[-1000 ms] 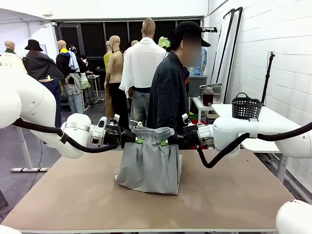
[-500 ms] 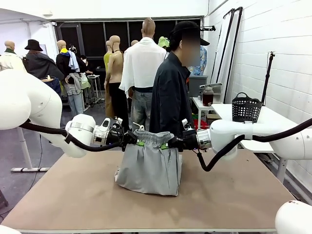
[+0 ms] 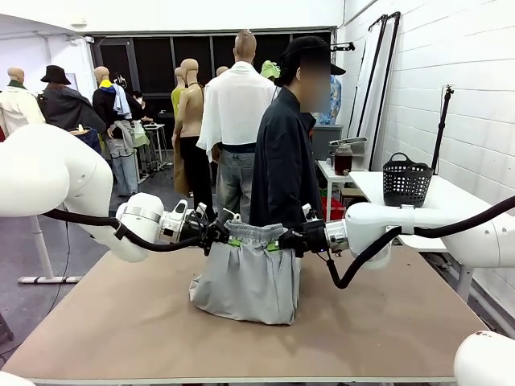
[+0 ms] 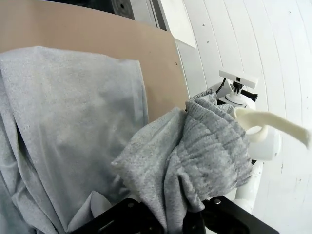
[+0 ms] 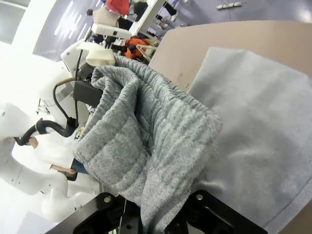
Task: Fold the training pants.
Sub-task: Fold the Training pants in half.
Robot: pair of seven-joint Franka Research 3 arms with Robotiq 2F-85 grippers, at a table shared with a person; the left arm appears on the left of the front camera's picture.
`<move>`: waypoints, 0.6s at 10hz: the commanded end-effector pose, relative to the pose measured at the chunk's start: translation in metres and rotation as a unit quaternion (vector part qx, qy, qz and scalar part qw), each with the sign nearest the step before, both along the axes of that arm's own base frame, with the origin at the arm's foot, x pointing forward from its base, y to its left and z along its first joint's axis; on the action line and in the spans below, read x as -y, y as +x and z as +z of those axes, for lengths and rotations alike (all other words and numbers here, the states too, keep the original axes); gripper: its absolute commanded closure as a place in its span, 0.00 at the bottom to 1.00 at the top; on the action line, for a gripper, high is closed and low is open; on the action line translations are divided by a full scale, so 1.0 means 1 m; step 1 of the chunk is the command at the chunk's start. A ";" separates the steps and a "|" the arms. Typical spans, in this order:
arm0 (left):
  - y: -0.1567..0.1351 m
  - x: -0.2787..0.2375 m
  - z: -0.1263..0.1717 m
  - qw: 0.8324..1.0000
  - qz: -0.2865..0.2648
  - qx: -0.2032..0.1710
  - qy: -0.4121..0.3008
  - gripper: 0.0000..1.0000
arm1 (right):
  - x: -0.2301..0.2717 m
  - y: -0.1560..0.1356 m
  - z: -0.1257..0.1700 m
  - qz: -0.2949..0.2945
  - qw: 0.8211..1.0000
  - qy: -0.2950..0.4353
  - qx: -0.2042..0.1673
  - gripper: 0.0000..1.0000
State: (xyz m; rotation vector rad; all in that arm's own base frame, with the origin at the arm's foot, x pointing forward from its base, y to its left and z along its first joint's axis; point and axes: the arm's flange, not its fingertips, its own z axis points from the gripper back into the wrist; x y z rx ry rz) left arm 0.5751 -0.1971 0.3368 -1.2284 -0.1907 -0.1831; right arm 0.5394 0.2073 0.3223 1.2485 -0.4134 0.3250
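Held up over the middle of the tabletop [image 3: 386, 322] by their waistband (gathered, easiest to pinch), the pants [image 3: 245, 281] look light and floppy, clamped by the left gripper [image 3: 224, 238] and right gripper [image 3: 283, 241] at either end.

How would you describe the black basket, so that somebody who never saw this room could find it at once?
Start at the white brick wall on the right of the front view. Against it, behind the brown table where the pants hang between the arms, stands a white side table. The basket sits on it: black mesh with a handle, the one dark thing on that white top.
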 end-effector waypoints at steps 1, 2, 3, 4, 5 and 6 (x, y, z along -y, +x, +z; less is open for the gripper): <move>0.018 -0.010 -0.004 0.999 0.021 -0.009 0.026 1.00 | 0.009 0.008 -0.008 -0.041 0.999 0.000 -0.020 1.00; 0.022 -0.010 -0.010 0.999 0.031 -0.006 0.031 1.00 | 0.011 0.011 -0.014 -0.050 0.998 -0.006 -0.022 1.00; 0.026 -0.010 -0.015 0.999 0.036 0.000 0.031 1.00 | 0.012 0.015 -0.019 -0.060 0.998 -0.014 -0.021 1.00; 0.028 -0.008 -0.020 0.998 0.044 0.009 0.037 1.00 | 0.014 0.018 -0.025 -0.070 0.997 -0.017 -0.024 1.00; 0.032 -0.009 -0.025 0.998 0.049 0.011 0.042 1.00 | 0.015 0.021 -0.029 -0.073 0.997 -0.018 -0.027 1.00; 0.034 -0.009 -0.030 0.998 0.053 0.006 0.044 1.00 | 0.015 0.023 -0.034 -0.078 0.996 -0.020 -0.031 1.00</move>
